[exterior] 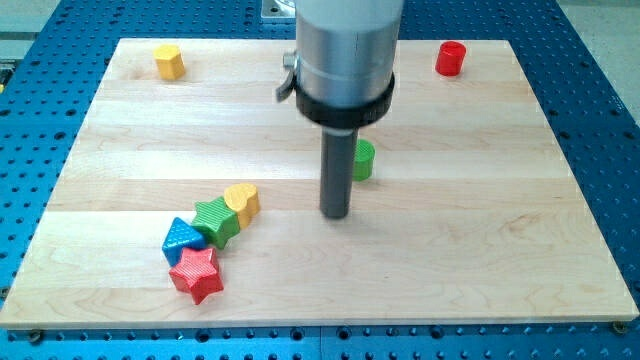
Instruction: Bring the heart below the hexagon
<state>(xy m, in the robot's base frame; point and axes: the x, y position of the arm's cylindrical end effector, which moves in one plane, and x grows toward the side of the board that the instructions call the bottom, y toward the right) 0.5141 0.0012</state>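
My tip (pixel 335 215) stands to the view's right of the yellow heart (pixel 241 202), pointing straight down; no pincer shows.

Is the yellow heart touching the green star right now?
Yes, the yellow heart sits right against the green star, at its upper right in the cluster left of my tip.
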